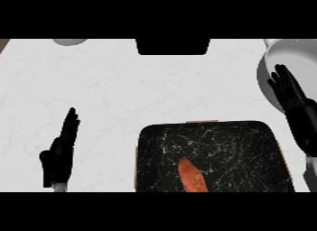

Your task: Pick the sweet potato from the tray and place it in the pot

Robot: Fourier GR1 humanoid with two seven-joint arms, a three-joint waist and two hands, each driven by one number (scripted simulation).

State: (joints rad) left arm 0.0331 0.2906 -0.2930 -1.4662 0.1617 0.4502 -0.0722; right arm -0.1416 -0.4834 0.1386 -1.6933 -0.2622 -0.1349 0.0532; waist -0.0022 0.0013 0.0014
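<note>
We see the sweet potato (191, 176) on the tray (240, 144), our right hand (291, 92) over the pot (304, 54), fingers (281, 76) straight and empty, and our left hand (59, 153) open at left.

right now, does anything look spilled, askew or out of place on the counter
Nothing stands out. The sweet potato lies on the black tray, and nothing is spilled. The right hand is open over the pot, holding nothing; the left hand rests open at the left.
</note>
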